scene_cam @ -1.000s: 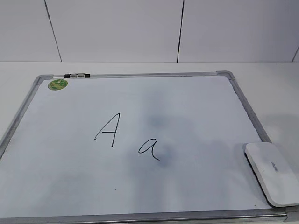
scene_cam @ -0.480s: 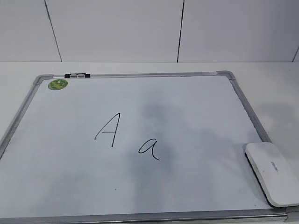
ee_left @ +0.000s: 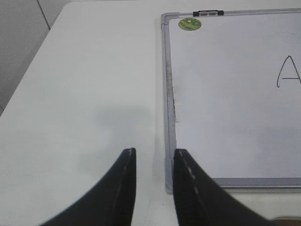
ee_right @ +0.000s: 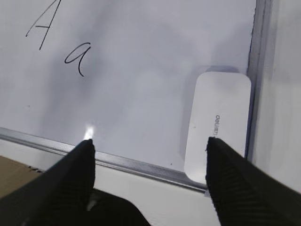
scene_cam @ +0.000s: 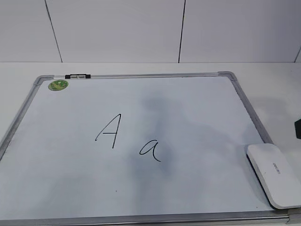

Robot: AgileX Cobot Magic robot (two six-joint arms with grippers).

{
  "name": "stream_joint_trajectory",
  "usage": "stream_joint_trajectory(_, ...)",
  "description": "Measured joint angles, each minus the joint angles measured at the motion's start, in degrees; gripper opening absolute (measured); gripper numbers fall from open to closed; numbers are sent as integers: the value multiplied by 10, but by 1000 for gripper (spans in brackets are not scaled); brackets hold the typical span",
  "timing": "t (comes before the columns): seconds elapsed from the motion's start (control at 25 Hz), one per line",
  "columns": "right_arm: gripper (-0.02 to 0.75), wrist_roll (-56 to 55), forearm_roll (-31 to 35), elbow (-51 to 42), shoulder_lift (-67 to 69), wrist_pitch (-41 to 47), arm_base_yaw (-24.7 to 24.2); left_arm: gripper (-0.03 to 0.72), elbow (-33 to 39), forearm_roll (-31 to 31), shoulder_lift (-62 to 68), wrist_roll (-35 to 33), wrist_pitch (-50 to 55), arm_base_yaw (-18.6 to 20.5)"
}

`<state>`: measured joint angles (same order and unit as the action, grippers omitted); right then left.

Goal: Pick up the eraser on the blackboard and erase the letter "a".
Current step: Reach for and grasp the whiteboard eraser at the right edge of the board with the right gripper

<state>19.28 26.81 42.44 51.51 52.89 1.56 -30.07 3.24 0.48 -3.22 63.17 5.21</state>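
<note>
**Right arm enters the scene; eraser not yet gripped**

Locate the eraser (scene_cam: 274, 174) at the near right corner of the blackboard (scene_cam: 141, 183). It lies flat, logo side up, along the right frame rail. Nothing touches it.

Note the change: a dark edge now shows at the right border of the exterior view, above the eraser, where the two earlier exterior pictures show only the table (scene_cam: 277, 94). Read this as the right arm beginning its approach. The eraser, the small letter "a" (scene_cam: 150, 150) and the capital "A" (scene_cam: 109, 131) have not shifted, so no part of the task is done.

Check the right gripper (ee_right: 148, 146): its jaws stand wide apart and hold nothing, with one finger over the eraser's near end. Check the left gripper (ee_left: 154, 157): its jaws stand a narrow gap apart, empty, just outside the board's left rail.

Limits of view: the eraser's underside is hidden, and its right side reaches the edge of the frame in the exterior view. The dark edge is too small to identify with certainty. The green sticker (scene_cam: 58, 85) cannot be read.
</note>
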Motion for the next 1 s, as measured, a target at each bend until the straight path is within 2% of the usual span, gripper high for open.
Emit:
stream_joint_trajectory(0.4,594,-34,-33,41,128,74,11,182,0,0,0,0,0,0)
stream_joint_trajectory(0.72,655,-106,-107,74,182,96,14,182,0,0,0,0,-1,0)
stream_joint_trajectory(1.0,664,-185,-198,112,231,112,75,182,0,0,0,0,-1,0)
